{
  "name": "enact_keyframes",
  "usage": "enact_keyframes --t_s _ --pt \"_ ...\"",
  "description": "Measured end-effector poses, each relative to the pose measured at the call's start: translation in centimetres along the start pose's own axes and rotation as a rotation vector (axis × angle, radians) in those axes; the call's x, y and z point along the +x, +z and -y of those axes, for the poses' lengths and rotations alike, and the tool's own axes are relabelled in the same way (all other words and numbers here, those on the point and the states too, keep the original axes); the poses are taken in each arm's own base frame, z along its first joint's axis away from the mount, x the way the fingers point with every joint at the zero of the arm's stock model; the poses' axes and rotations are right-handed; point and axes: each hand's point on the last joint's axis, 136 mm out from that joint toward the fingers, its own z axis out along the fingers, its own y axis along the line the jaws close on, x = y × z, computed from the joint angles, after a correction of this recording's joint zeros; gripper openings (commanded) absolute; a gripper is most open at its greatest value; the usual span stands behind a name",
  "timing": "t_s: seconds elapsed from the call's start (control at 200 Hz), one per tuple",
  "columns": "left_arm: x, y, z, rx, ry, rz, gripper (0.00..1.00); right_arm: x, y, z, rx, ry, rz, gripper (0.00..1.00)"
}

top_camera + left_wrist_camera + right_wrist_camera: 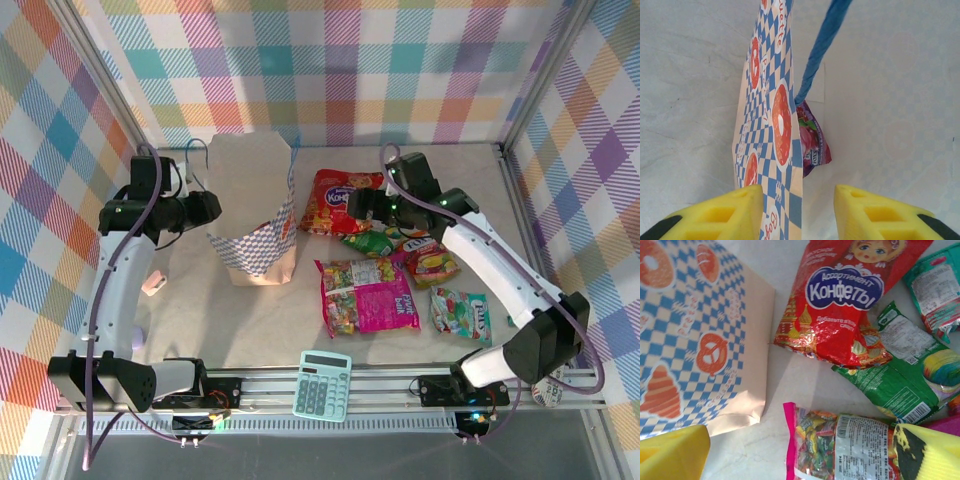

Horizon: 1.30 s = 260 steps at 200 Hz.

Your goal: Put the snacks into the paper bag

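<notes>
A tall beige paper bag point(250, 235) with a blue-and-white checker band and orange prints is standing left of centre on the pale worktop point(270, 330). The snacks are lying loose in a cluster to its right. A glossy red foil packet point(335, 198) is lying nearest, just beside the bag's right wall. A green plastic packet point(368, 243) is touching its near edge, and a small orange-red packet point(432, 262) is lying to the right of that. A big magenta packet point(368, 298) is lying with its long axis left to right, and a teal packet point(460, 312) is lying farthest right. In the left wrist view a purple packet point(812, 142) is peeking from behind the bag's wall; whether it is lying inside the bag is unclear.

The right tool point(360, 206) is hovering over the red foil packet, its yellow fingers spread wide and gripping nothing. The left tool point(798, 212) is sitting at the bag's left side near a thin blue cord handle point(820, 45). Its fingers are parted to a middling gap, with the bag's wall running between them unpinched.

Every loose packet is lying right of the bag, so the right arm is the nearer one. Anything it lifts will likely be travelling leftward to the bag's mouth. The red foil packet's long axis is running roughly far to near, slightly slanted.

A pale teal calculator point(322, 385) is sitting at the worktop's near edge, apart from the snacks.
</notes>
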Motion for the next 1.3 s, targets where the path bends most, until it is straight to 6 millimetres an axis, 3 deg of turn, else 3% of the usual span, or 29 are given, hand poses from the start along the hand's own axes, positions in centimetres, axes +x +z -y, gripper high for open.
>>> enact_keyframes --t_s 0.32,0.535,0.775,1.07,1.3 --pt "-1.1 -1.3 0.2 -0.017 0.006 0.034 0.48 -0.7 4.6 3.6 0.044 0.146 -0.049 0.94" --pt "-1.2 -0.6 -0.2 -0.037 -0.002 0.020 0.48 -0.9 7.7 5.0 0.032 0.204 -0.102 0.94" --pt "-1.5 1.1 -0.5 -0.048 -0.018 -0.003 0.47 -2.5 10.8 5.2 0.006 0.227 -0.137 0.93" --pt "-3.6 1.7 0.2 -0.031 -0.029 0.041 0.47 -3.1 13.6 5.9 -0.007 0.256 -0.188 0.92" --pt "-4.4 1.8 0.1 -0.044 -0.051 0.070 0.39 -3.4 14.9 6.4 -0.007 0.269 -0.215 0.91"
